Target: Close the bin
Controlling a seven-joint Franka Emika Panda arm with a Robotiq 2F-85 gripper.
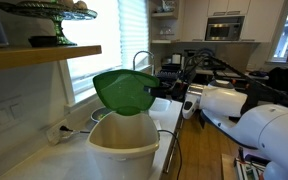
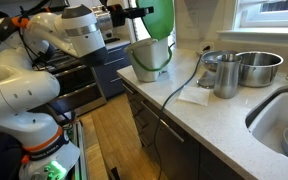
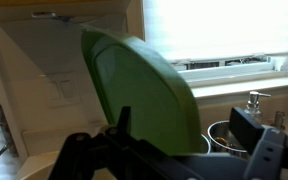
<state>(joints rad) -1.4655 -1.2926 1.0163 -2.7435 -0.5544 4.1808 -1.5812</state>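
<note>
The bin (image 1: pixel 124 150) is a cream-white bucket on the counter, also in an exterior view (image 2: pixel 147 57). Its green domed lid (image 1: pixel 124 90) stands raised and open on its hinge, as also shown in an exterior view (image 2: pixel 162 20). In the wrist view the lid (image 3: pixel 144 85) fills the middle. My gripper (image 3: pixel 186 128) is open, one dark finger at the left and one at the right, with the lid's edge between or just beyond them. In both exterior views the gripper (image 1: pixel 170 88) (image 2: pixel 136 13) is right beside the raised lid.
Metal pots (image 2: pixel 258 68) and a metal cup (image 2: pixel 227 76) stand on the counter near a sink (image 2: pixel 284 125). A white cloth (image 2: pixel 194 96) and a black cable (image 2: pixel 184 85) lie on the counter. A shelf (image 1: pixel 34 55) and window are behind the bin.
</note>
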